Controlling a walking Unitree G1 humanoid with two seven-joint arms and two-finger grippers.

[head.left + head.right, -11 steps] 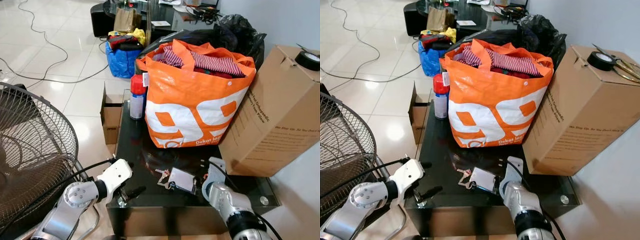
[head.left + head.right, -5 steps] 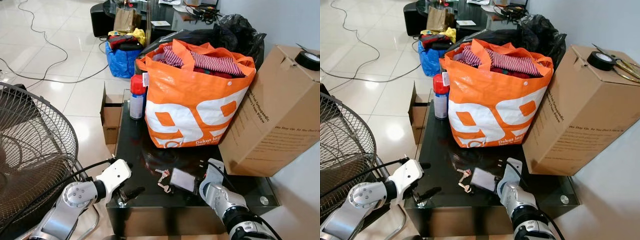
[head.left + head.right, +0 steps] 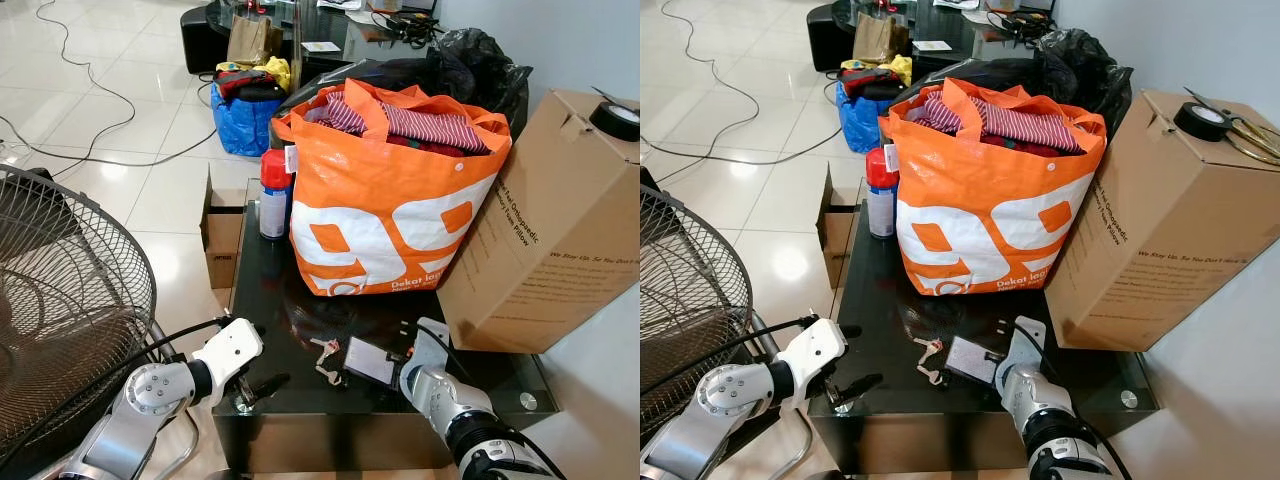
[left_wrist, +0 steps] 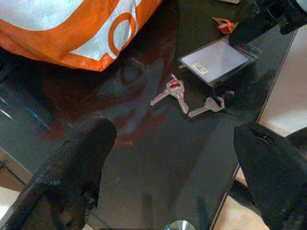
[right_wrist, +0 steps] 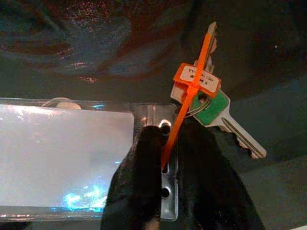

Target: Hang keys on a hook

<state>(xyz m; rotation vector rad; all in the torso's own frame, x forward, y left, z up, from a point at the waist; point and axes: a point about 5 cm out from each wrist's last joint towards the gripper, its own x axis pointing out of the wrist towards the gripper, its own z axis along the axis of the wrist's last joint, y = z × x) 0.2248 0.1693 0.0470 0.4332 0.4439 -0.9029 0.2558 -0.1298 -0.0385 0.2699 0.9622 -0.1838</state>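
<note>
**A:** Where are you with the keys?

**B:** Your right gripper (image 5: 165,179) has its two black fingers pinched together on the edge of the clear plastic card sleeve (image 3: 368,359) on the black glass table (image 3: 265,300), with the thin orange zip tie (image 5: 184,108) caught between them. The green-headed key (image 5: 218,112) hangs off that tie just beyond the fingertips. The loose silver keys (image 4: 184,99) lie on the glass just beside the sleeve.

**A:** And your left gripper?

**B:** The left gripper (image 4: 172,163) hovers over the table's near edge, fingers spread wide, holding nothing.

**A:** How would you lift?

**B:** Slowly and straight up, I'd say: the grip looks shallow, so watch that the sleeve doesn't slide out, and check the silver keys come along. Keep clear of the big orange woven shopping bag (image 3: 390,200). I can't spot a hook from here.
</note>
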